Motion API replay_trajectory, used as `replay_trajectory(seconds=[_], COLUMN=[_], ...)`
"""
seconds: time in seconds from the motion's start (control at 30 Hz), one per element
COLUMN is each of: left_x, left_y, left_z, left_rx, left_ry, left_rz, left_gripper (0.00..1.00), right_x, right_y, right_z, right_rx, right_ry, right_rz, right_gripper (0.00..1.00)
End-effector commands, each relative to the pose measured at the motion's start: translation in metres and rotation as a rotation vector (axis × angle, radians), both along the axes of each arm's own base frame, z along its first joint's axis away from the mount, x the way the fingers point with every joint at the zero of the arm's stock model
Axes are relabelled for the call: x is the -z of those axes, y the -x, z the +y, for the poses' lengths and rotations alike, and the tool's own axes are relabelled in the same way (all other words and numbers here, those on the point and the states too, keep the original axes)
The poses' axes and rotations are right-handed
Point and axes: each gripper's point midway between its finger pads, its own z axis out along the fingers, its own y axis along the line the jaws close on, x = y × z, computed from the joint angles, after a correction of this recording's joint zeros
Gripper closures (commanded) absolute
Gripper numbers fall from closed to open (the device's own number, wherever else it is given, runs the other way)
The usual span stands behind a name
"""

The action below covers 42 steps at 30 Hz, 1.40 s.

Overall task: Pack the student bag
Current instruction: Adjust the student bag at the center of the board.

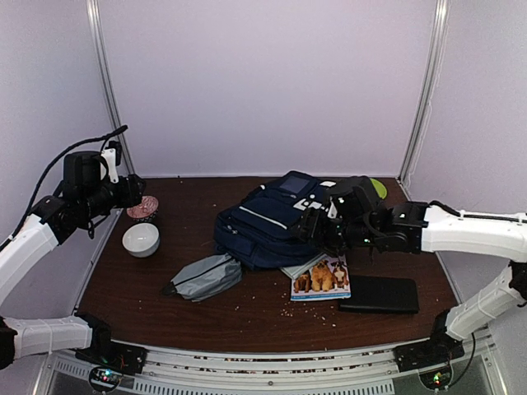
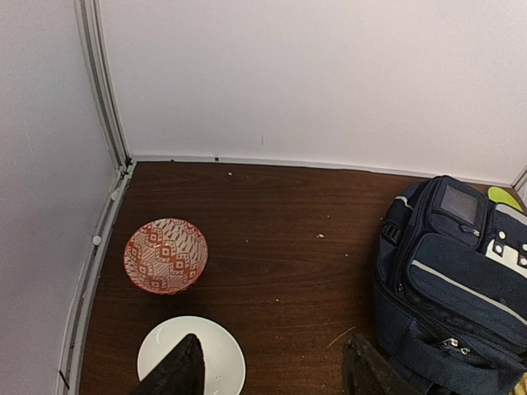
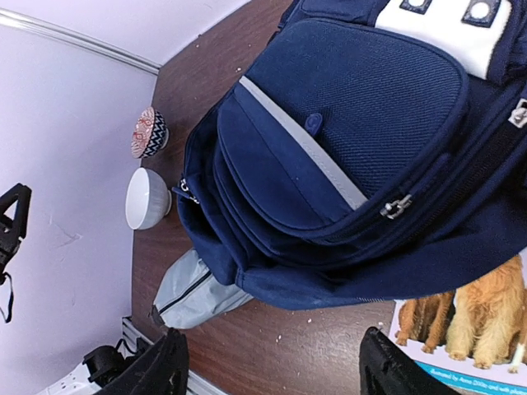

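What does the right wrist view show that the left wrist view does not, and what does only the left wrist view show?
Only the right wrist view shows the grey pouch and the dog book, both at the edge of the bag. Only the left wrist view shows the bag's light-blue label and a green object at the right edge of the frame. Both views show the bag, the patterned bowl, the white bowl and the table.

Student bag (image 1: 263, 224) mid-table; pouch (image 1: 206, 276) before it; bowls (image 1: 141, 239) left.
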Motion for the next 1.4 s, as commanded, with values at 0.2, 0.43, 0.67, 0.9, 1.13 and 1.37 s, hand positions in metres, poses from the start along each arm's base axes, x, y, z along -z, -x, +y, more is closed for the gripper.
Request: replay_trajectory(seconds=[0.2, 0.43, 0.67, 0.9, 1.13, 1.37], left_x=[-0.015, -0.015, -0.010, -0.003, 0.002, 0.012], left_y=[-0.001, 0.000, -0.003, -0.006, 0.008, 0.035], left_z=[-0.005, -0.008, -0.011, -0.018, -0.054, -0.092], left_rx=[0.028, 0.045, 0.055, 0.090, 0.236, 0.345], left_ry=[0.016, 0.021, 0.017, 0.015, -0.079, -0.107], left_rz=[-0.029, -0.029, -0.013, 0.016, 0.044, 0.109], left_gripper=[0.03, 0.03, 0.03, 0.04, 0.05, 0.06], right_x=[-0.040, 0.007, 0.043, 0.048, 0.021, -0.030], right_y=[-0.045, -0.036, -0.041, -0.058, -0.060, -0.048], right_z=[0.066, 0.096, 0.097, 0.092, 0.076, 0.038], right_rx=[-0.223, -0.556, -0.601, -0.543, -0.485, -0.392], right_ry=[0.505, 0.785, 0.904, 0.985, 0.986, 0.895], right_rz=[-0.368, -0.383, -0.350, -0.368, -0.407, -0.483], right_gripper=[0.31, 0.32, 0.35, 0.52, 1.00, 1.00])
